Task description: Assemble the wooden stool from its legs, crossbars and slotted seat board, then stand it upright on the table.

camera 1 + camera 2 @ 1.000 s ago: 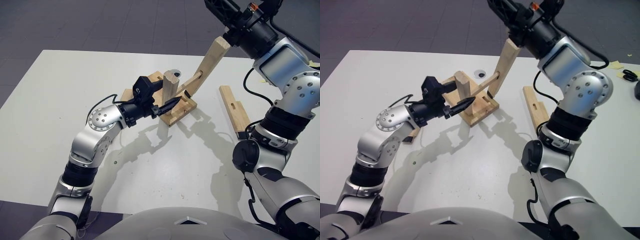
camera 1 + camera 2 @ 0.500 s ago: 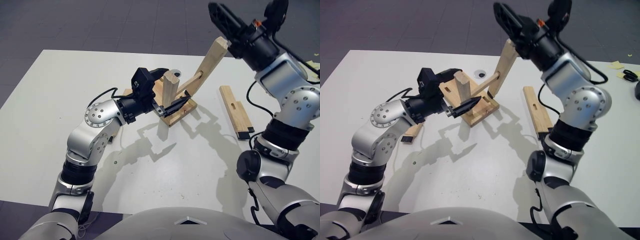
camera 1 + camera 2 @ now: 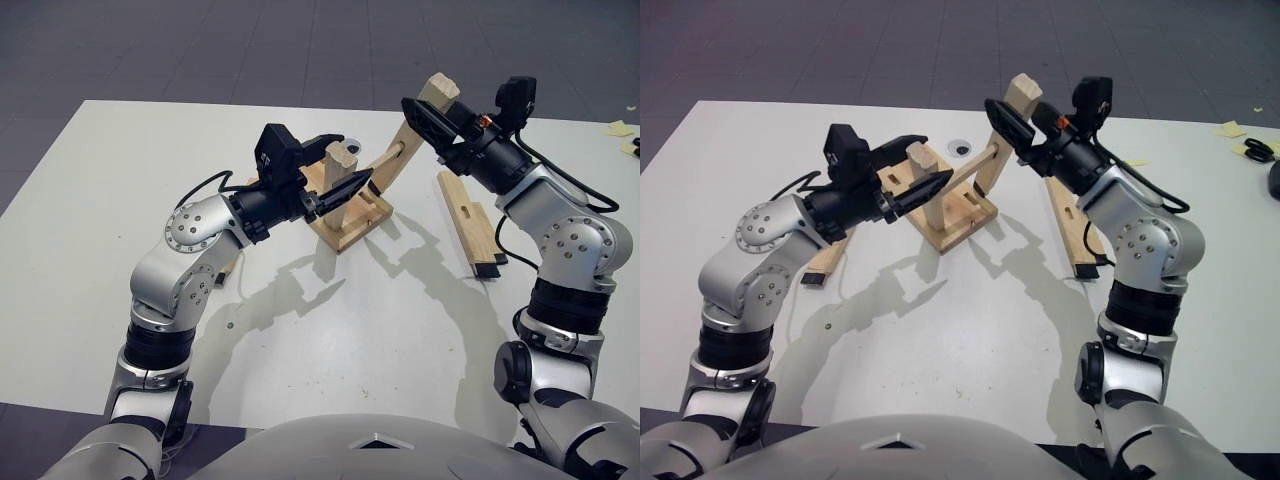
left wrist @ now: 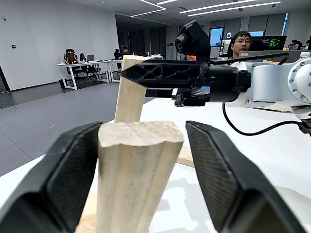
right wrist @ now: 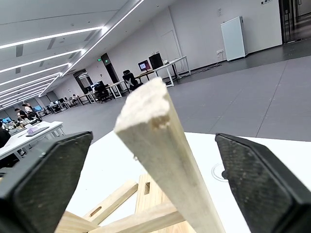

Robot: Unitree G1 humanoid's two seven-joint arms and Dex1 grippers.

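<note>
Left fingers (image 4: 68, 179) are spread, one on each side of the upright leg (image 4: 136, 170), with a narrow gap on both sides. The left gripper (image 3: 352, 160) brackets that leg near its top. Right fingers (image 5: 43, 179) are spread wide, well clear of the tilted leg (image 3: 408, 140) between them. The right gripper (image 5: 153, 137) sits at that leg's upper end.

Both legs are pale wood and rise from the seat board (image 3: 352, 218), which lies mid-table (image 3: 120, 170). A crossbar (image 3: 378, 172) joins into the tilted leg. A loose leg (image 3: 468, 222) lies flat near the board on the right.

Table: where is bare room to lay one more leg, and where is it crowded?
Free: the table in front of the seat board, and its far-left corner. Crowded: around the seat board, left pincer, right pincer, loose leg.
</note>
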